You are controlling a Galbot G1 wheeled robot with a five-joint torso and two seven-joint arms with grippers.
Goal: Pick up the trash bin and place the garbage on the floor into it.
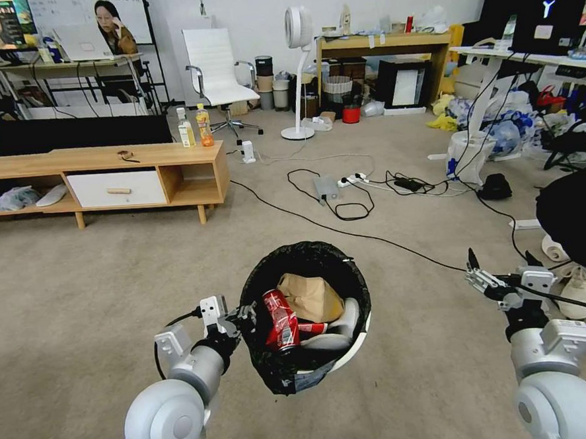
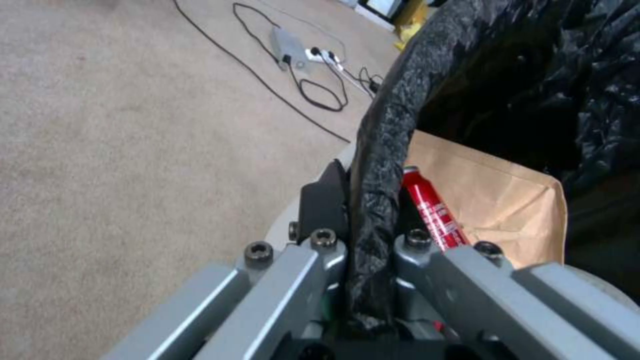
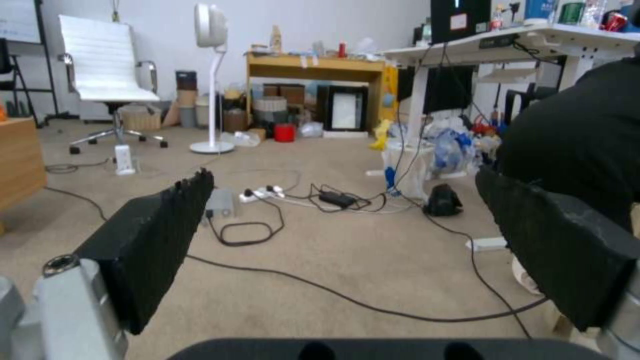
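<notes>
Rim-grip is how I have the trash bin [image 1: 305, 315]: my left gripper [image 1: 241, 317] is clamped on its near edge, one finger inside and one outside, pinching the crinkled black bag [image 2: 380, 165] over the plastic lip. It hangs tilted above the carpet [image 1: 79, 292], holding a crushed red can [image 1: 280, 319], brown paper [image 1: 311, 298] and something white. I judge it light but lopsided — held at one point it wants to swing, and the bag film looks slippery. My right gripper [image 1: 501, 266] hovers beside it, fingers [image 3: 153, 245] wide apart, holding nothing.
</notes>
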